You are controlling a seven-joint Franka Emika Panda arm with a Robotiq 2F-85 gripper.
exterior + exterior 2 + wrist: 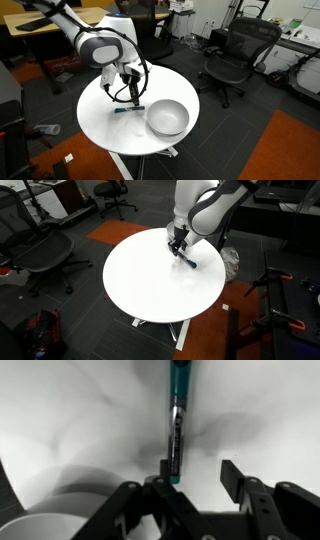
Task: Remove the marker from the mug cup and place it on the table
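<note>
On round white worktop (105,125): marker (128,109), dark body with teal-blue part, lying flat on bare surface, outside mug cup (167,117) and near it, not touching. Mug cup: wide silvery-grey bowl shape, pale rim, upright. Tool (132,96) low over marker, pointing down, carried by white-and-grey arm (95,45). Wrist view: fingers (232,472) apart, free of marker; marker (177,415) running away from tool (198,468) along worktop, dark near end just beside one finger, teal part farthest off; curved rim of mug cup (40,525) at lower corner. Same arrangement in an exterior view: marker (188,261) flat on worktop (150,290), just beside tool (178,248). Beyond worktop, on dark floor: black office chair (235,55); wooden desks (60,22) further back; orange carpet patch (290,150) at one side.
</note>
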